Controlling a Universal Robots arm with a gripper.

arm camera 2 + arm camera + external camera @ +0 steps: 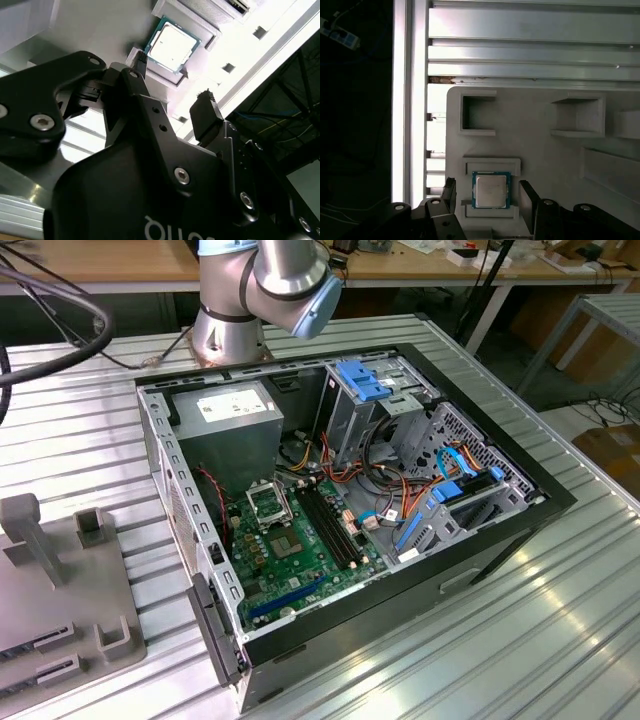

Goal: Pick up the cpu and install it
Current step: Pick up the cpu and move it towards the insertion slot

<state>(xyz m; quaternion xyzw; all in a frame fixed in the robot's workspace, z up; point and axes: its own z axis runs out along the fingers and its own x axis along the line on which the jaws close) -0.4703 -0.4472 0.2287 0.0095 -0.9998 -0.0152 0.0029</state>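
Here, in the exterior view, you see a ribbed metal table [520, 640] carrying the whole scene. An open computer case [490, 540] lies on its side at the centre of that table, its inside facing up. The arm [285, 275] stands on the table at about eleven o'clock from the case, and its upper part runs out of frame. At about nine o'clock from the case, toward the exterior view's left, note a pale grey holder [70, 580] with raised blocks, set close beside the case. Inside the case, the green circuit board [300, 560] fills the corner toward seven o'clock. Long black memory slots [330, 525] run along the board. The silver-framed square socket [268, 504] sits just beside them, at about ten o'clock from them; you cannot tell what lies in it.

In both wrist views, a pale grey tray [535, 125] [195, 20] with square pockets lies beneath the gripper [486, 184] [173, 76]. The cpu [491, 189] [172, 46] rests flat in a shallow framed pocket of that tray, silver top up. The gripper is part open and holds nothing. Its two black fingers [527, 195] [206, 112] stand one to each side of the cpu, apart from it.
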